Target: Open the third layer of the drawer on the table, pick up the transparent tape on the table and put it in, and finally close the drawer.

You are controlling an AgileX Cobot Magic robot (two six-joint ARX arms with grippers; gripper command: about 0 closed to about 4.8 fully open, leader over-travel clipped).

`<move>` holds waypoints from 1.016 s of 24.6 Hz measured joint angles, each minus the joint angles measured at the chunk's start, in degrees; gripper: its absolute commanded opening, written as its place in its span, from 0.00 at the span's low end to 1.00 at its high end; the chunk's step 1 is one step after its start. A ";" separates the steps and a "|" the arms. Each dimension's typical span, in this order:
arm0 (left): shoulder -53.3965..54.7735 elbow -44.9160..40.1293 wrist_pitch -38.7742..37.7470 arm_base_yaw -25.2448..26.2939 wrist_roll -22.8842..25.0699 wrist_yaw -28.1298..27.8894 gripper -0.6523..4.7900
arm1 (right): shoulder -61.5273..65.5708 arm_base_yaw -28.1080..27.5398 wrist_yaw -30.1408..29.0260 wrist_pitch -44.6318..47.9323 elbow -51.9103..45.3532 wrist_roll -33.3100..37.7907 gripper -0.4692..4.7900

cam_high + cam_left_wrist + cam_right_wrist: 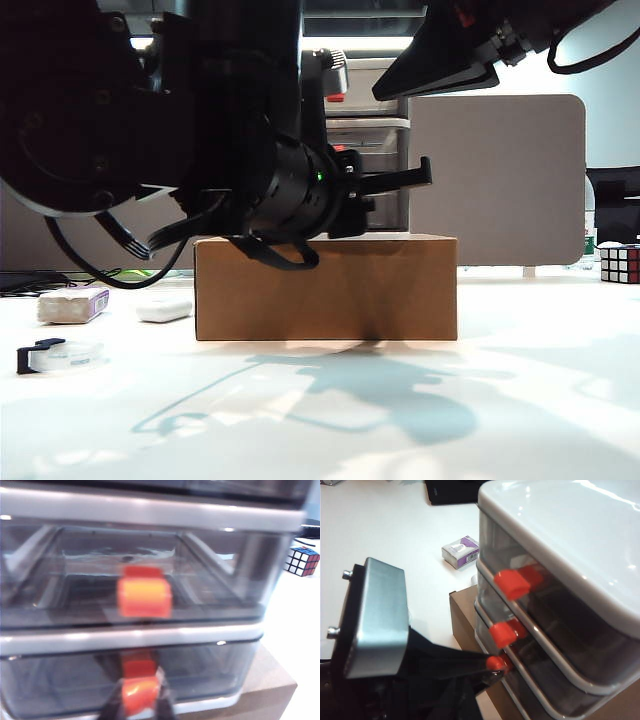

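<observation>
Left gripper point(140, 705) apparently pinching smoky third layer point(200, 672) red-orange tab point(139, 692).

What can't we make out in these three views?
- Exterior view: the drawer mostly hidden by the left arm; the third layer unseen.
- Left wrist view: left gripper cut off by the edge, blurred; the third layer contents unreadable.
- Right gripper: only partly in view.
- The transparent tape: too small for detail.
</observation>
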 measured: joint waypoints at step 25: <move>-0.11 -4.52 2.91 -8.87 0.02 -12.09 0.11 | 10.93 0.02 4.98 11.89 0.85 0.46 0.08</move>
